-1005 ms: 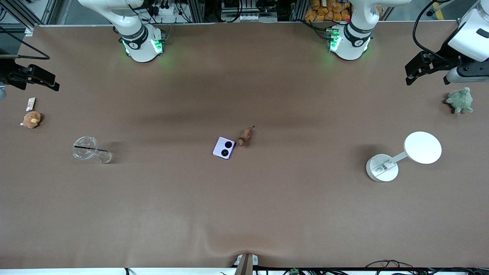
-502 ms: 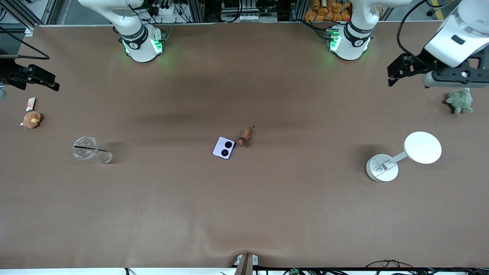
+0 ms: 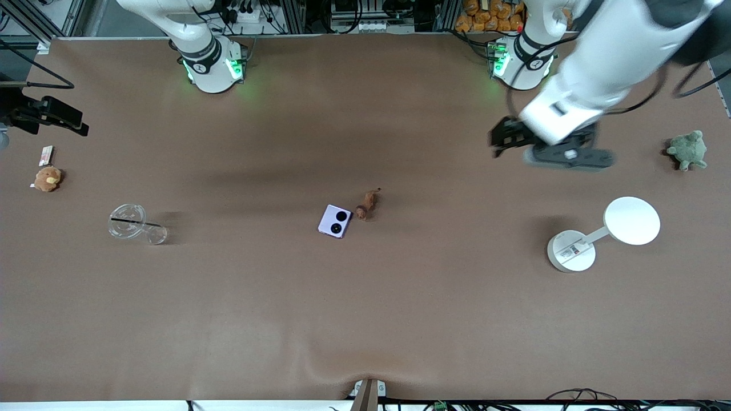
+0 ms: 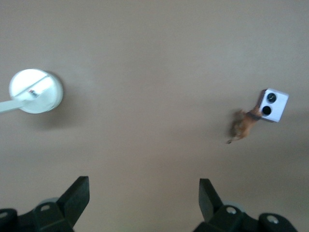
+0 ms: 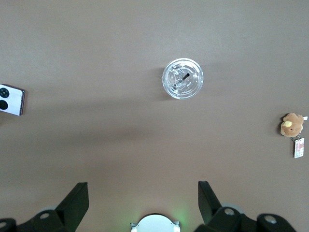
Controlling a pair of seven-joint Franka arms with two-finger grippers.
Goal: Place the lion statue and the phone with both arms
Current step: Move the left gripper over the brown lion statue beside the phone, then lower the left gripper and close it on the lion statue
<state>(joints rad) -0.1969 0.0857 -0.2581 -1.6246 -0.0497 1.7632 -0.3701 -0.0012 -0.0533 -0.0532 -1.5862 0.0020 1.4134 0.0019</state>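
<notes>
The lavender phone (image 3: 334, 221) lies flat near the table's middle, its two black lenses up. The small reddish-brown lion statue (image 3: 366, 205) lies right beside it, toward the left arm's end. Both show in the left wrist view, the lion statue (image 4: 244, 124) touching a corner of the phone (image 4: 273, 105). The phone's edge also shows in the right wrist view (image 5: 11, 100). My left gripper (image 3: 508, 140) is open and empty, up in the air over bare table between the lion statue and the green turtle. My right gripper (image 3: 57, 120) is open and empty, waiting high over the right arm's end.
A white stand (image 3: 571, 251) with a round disc (image 3: 632, 220) sits toward the left arm's end, with a green plush turtle (image 3: 688, 149) farther from the camera. A clear lidded cup with a straw (image 3: 128, 221) and an orange-brown plush (image 3: 47, 178) sit toward the right arm's end.
My left arm has swung from the table's end near the turtle in toward the middle, gripper still open. The right arm, the phone and the lion statue have not moved.
</notes>
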